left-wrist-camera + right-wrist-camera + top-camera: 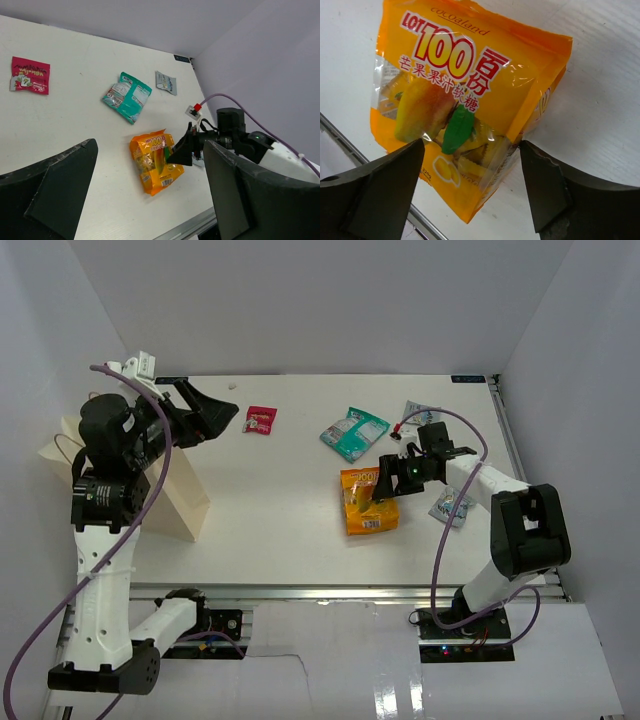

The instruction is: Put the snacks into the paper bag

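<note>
The larger orange packet (366,510) lies flat on the white table; it also shows in the left wrist view (152,162) and fills the right wrist view (470,85). My right gripper (383,483) is open just above it, jaws astride its lower part (470,185). The teal-and-white packet (354,432), the tiny red packet (261,420) and two silver-blue packets (420,412) (452,507) lie apart on the table. The cream paper bag (185,500) stands at the left, partly hidden by my left arm. My left gripper (212,418) is open and empty, raised beside the bag.
White walls enclose the table on three sides. A metal rail (340,592) runs along the near edge. The right arm's purple cable (470,435) loops above the far silver-blue packet. In the left wrist view the red (30,75) and teal (127,96) packets lie well apart.
</note>
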You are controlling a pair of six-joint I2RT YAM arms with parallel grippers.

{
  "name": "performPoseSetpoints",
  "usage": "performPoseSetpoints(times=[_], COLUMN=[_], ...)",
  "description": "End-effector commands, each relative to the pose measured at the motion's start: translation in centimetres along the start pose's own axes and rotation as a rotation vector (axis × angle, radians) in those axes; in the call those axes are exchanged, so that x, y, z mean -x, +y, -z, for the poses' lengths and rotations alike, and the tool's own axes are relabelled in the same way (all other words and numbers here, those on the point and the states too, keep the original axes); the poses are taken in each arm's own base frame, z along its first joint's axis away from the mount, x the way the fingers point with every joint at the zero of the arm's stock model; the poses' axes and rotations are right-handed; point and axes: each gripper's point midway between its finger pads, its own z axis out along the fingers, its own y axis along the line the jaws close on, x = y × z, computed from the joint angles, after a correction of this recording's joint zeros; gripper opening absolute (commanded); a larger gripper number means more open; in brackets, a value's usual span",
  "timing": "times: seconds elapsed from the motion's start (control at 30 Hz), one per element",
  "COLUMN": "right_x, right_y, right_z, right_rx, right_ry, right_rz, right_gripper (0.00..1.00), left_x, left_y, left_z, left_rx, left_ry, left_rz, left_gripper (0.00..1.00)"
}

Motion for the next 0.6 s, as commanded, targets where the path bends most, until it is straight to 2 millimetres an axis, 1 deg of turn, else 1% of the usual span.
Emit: performPoseSetpoints(times=[0.0, 0.07, 0.1, 0.17, 0.2, 0.27, 0.3, 0.33, 0.37, 0.4, 0.43, 0.47, 0.53, 0.57], right_x=[1.4, 1.3, 1.3, 1.2, 1.2, 1.4, 1.5, 1.6, 2.0, 2.2, 2.3, 2.6, 2.9, 3.1], right_y=[0.0, -0.4, -0.4, -0.5, -0.5, -0.4, -0.1, 0.0, 0.4, 0.8, 1.0, 1.6, 2.5, 3.6], right_z=[-0.6, -1.1, -1.3, -1.7, -1.7, -1.7, -1.6, -1.6, -1.3, -1.1, -0.9, -0.5, 0.0, 0.6], right_rx=[0.011, 0.010, 0.016, 0.024, 0.025, 0.030, 0.045, 0.051, 0.064, 0.079, 0.088, 0.104, 0.153, 0.203], right_ry=[-0.040, -0.039, -0.036, -0.021, -0.020, -0.024, -0.026, -0.028, -0.040, -0.046, -0.053, -0.067, -0.083, -0.101], right_rz=[0.017, 0.018, 0.020, 0.008, 0.008, 0.015, 0.023, 0.030, 0.044, 0.050, 0.055, 0.066, 0.114, 0.157], right_gripper=[0.80, 0.74, 0.61, 0.53, 0.46, 0.38, 0.29, 0.24, 0.20, 0.12, 0.08, 0.08, 0.08, 0.08], left_x=[0.9, 0.8, 0.9, 1.1, 1.3, 2.2, 2.6, 3.7, 4.0, 4.4, 4.8, 5.6, 6.3, 7.1], left_y=[-2.0, -2.2, -2.2, -2.4, -2.5, -3.4, -3.5, -4.3, -4.6, -4.6, -4.9, -5.6, -6.0, -6.6], left_z=[1.3, 1.3, 1.3, 1.3, 1.3, 1.6, 1.4, 1.9, 1.9, 1.6, 1.7, 2.1, 2.0, 2.4], left_rx=[-0.070, -0.076, -0.077, -0.082, -0.086, -0.103, -0.103, -0.118, -0.120, -0.119, -0.124, -0.138, -0.142, -0.154], left_ry=[-0.028, -0.023, -0.027, -0.027, -0.029, -0.046, -0.046, -0.071, -0.075, -0.077, -0.085, -0.105, -0.114, -0.134], left_rz=[-0.008, -0.006, -0.008, -0.008, -0.008, -0.023, -0.024, -0.040, -0.045, -0.046, -0.049, -0.059, -0.058, -0.061], left_gripper=[0.97, 0.97, 0.97, 0.97, 0.97, 0.97, 0.97, 0.97, 0.97, 0.97, 0.97, 0.97, 0.97, 0.97])
